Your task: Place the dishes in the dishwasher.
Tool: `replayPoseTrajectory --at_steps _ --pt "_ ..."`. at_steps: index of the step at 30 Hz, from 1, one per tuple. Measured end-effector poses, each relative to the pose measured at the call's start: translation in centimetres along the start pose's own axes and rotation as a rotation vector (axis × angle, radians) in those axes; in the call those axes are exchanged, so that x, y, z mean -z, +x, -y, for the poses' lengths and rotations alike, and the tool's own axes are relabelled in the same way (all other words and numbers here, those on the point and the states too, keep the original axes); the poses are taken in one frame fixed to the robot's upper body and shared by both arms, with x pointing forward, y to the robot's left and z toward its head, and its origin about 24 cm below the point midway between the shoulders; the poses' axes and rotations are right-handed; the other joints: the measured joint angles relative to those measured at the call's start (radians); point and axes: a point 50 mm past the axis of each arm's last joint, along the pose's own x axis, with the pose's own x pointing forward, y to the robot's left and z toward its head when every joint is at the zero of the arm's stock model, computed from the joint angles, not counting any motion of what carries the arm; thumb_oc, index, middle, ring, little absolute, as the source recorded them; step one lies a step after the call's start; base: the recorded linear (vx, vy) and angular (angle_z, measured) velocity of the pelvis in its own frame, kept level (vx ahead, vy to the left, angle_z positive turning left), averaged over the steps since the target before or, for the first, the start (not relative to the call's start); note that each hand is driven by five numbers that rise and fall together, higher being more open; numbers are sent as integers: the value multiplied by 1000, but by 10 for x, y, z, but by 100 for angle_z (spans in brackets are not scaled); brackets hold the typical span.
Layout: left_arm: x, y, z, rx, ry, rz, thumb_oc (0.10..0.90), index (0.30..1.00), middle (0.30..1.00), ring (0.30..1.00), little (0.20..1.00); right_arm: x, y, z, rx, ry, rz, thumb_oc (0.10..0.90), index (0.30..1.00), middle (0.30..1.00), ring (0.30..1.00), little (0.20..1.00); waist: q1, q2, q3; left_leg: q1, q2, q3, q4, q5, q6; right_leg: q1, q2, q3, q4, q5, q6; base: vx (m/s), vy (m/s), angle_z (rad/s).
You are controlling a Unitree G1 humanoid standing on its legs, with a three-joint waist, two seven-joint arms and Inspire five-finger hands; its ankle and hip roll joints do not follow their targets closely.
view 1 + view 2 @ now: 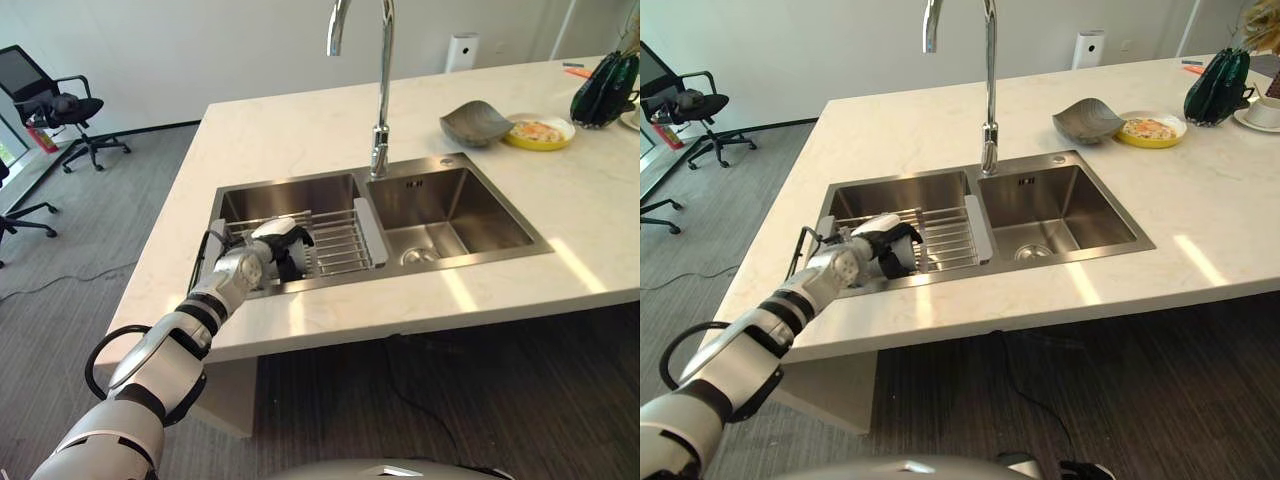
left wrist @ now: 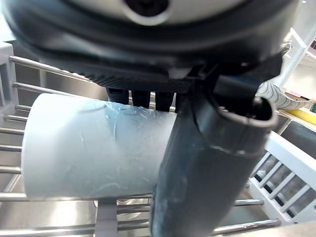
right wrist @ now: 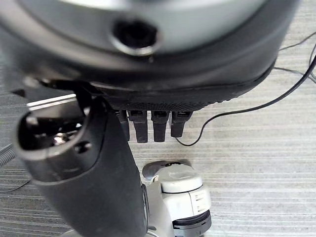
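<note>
White cylindrical cup (image 2: pixel 94 148) is lying in the left hand (image 1: pixel 282 250), fingers wrapping it, over the wire rack (image 1: pixel 338 240) inside the left steel sink (image 1: pixel 290 197).

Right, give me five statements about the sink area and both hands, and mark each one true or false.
1. The left hand is wrapped round a pale cup above the wire rack in the sink. True.
2. The rack sits in the right basin. False: it sits in the left basin; the right basin holds no rack.
3. A grey bowl and a yellow plate sit on the counter behind the sink. True.
4. The right hand holds a plate. False: it holds nothing, its fingers straight, above the carpet.
5. The tap stands at the counter's front edge. False: it stands behind the sink, between the basins.
</note>
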Motion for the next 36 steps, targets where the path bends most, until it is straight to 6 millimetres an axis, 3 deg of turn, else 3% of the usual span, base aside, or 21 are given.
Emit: replayPoseTrajectory --at_steps 7,9,13,14,16,20,25,28,29,31,33,34,35,36 --pt "1 -4 -3 -83 4 19 400 300 300 300 300 -1 0 -2 -8 -15 7 800 900 900 900 900 9 -6 1 -2 1 -6 0 1 -1 1 0 -8 0 0 -1 3 -6 2" --pt "-3 -34 -8 -279 -176 160 400 300 300 300 300 -1 -1 -7 -16 -17 44 800 900 900 900 900 10 -23 12 -4 3 -10 0 2 -3 2 2 -13 0 -2 -5 -3 -19 7" --pt "-10 -53 -17 -446 -319 263 400 300 300 300 300 1 0 -12 -17 -15 51 800 900 900 900 900 28 -51 29 -5 2 -15 4 2 -2 2 1 -18 0 -3 -5 15 -4 5" --pt "-14 -63 -35 -607 -429 318 400 300 300 300 300 2 1 -18 -17 -23 41 800 900 900 900 900 34 -74 34 -7 0 -24 1 2 -2 5 -2 -26 -2 -5 -3 14 -1 8" --pt "-12 -67 -45 -672 -471 318 400 300 300 300 300 3 1 -18 -16 -23 36 800 900 900 900 900 33 -79 31 -8 -2 -26 2 2 -1 5 -4 -27 -3 -7 -3 53 1 7" --pt "-21 -103 -95 -981 -593 445 400 300 300 300 300 3 1 -18 3 -23 40 800 900 900 900 900 37 -79 31 -18 -6 -35 4 3 0 3 -8 -41 -1 -4 -6 36 -4 8" --pt "-32 -136 -117 -1148 -585 595 400 300 300 300 300 -2 1 -17 15 -42 56 800 900 900 900 900 60 -69 32 -20 -6 -41 4 3 0 5 -8 -49 -2 -4 -6 -15 -10 2" --pt "-22 -156 -92 -1147 -568 600 400 300 300 300 300 3 0 -13 25 -48 43 800 900 900 900 900 106 -46 34 -41 -5 -73 0 9 -5 3 -7 -82 -3 -6 -8 -45 -29 22" --pt "-22 -156 -92 -1147 -568 600 400 300 300 300 300 3 0 -13 25 -48 43 800 900 900 900 900 106 -46 34 -41 -5 -73 0 9 -5 3 -7 -82 -3 -6 -8 -17 -39 41" --pt "-5 -158 -64 -1084 -563 494 400 300 300 300 300 6 -1 -12 27 -74 32 800 900 900 900 900 158 -35 39 -66 -4 -123 1 24 -10 4 -3 -130 -3 -11 -15 -88 -63 64" --pt "15 -162 -30 -1003 -583 354 400 300 300 300 300 6 -1 -11 22 -145 29 800 900 900 900 900 223 -28 51 -115 -4 -216 8 54 -33 -3 9 -209 -1 -18 -26 -241 -153 148" --pt "15 -160 -7 -954 -673 294 400 300 300 300 300 8 -3 -17 11 -161 50 800 900 900 900 900 298 -16 81 -203 -24 -377 48 93 -90 -15 17 -301 27 -34 -34 -214 -126 276" --pt "12 -156 -2 -939 -710 292 400 300 300 300 300 19 -6 -17 8 -172 37 800 900 900 900 900 321 -33 84 -248 -57 -471 16 166 -201 -18 -6 -396 12 -53 -54 -64 -84 356" --pt "10 -153 0 -921 -728 282 400 300 300 300 300 25 -7 -15 10 -169 27 800 900 900 900 900 331 -33 95 -282 -71 -524 3 238 -208 -20 -26 -500 1 -49 -65 -46 -52 302"
